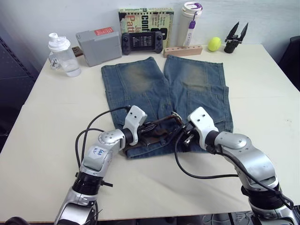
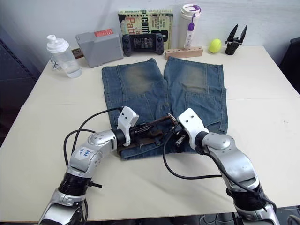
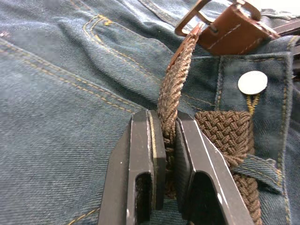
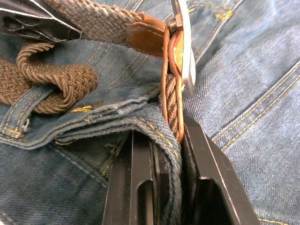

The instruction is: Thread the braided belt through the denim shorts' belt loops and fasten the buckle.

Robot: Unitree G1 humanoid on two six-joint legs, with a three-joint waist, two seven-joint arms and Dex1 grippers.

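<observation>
We count one pair of denim shorts [image 1: 164,89] and one braided belt [image 3: 171,93] with one buckle [image 4: 183,42]. Two end effectors: the left end effector [image 3: 164,140] and the right end effector [image 4: 166,154]. Beyond them on the tabletop [image 1: 262,93]: two bottles [image 1: 63,54], one book [image 1: 145,21], one game console [image 1: 143,42], one ball [image 1: 214,44], one grey box [image 1: 98,46].

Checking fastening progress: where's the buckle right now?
The buckle sits at the waistband of the denim shorts, between the left gripper and the right gripper, raised just off the denim.
</observation>
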